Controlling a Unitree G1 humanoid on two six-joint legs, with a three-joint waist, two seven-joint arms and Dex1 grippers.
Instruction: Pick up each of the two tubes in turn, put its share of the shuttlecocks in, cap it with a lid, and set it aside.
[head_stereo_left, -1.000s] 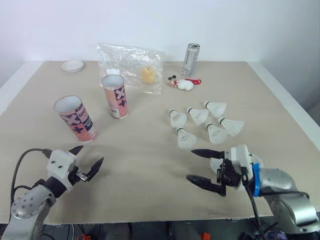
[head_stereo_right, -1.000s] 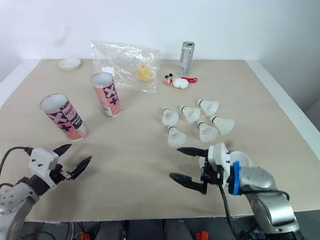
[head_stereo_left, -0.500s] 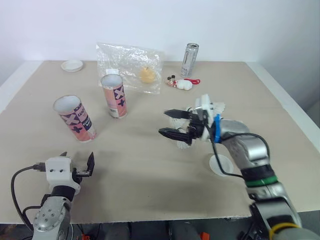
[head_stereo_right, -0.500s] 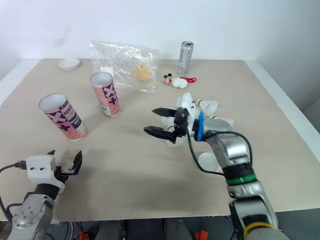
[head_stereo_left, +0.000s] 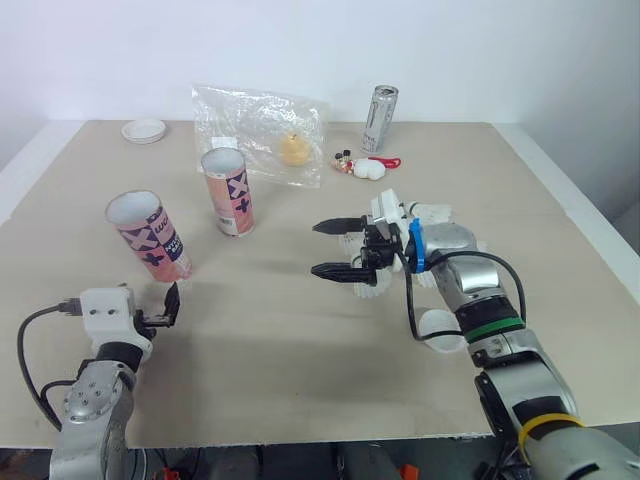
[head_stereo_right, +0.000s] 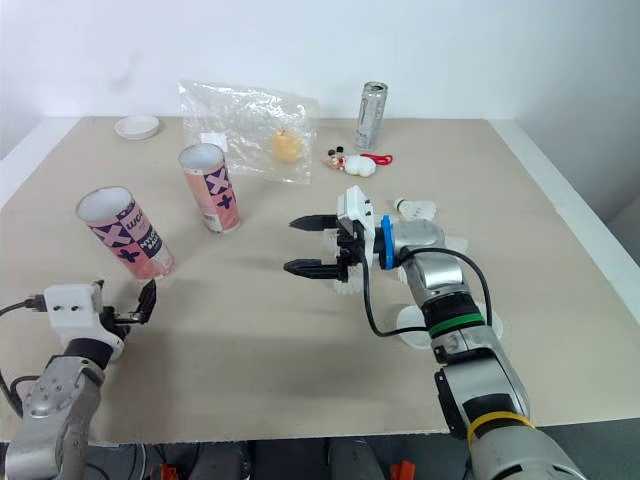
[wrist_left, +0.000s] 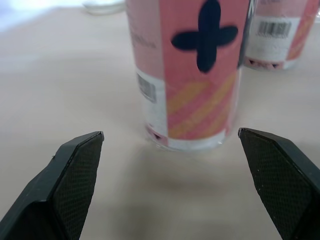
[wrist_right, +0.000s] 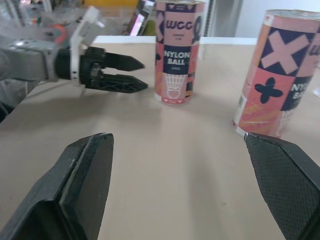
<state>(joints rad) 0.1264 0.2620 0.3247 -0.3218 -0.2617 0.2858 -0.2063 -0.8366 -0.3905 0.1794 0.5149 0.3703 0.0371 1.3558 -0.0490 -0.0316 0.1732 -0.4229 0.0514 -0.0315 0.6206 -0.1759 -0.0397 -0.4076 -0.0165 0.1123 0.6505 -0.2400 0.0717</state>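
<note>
Both tubes stand upright on the table, long axes vertical, open mouths facing up. The nearer tube is on the robot's left, and the farther tube stands behind it, toward the middle. The left gripper sits low just before the nearer tube, fingers wide apart and not touching it. The right gripper hovers mid-table, its fingers spread and empty, pointing leftward. The shuttlecocks cluster behind it, partly hidden. One white lid lies beside the right forearm
</note>
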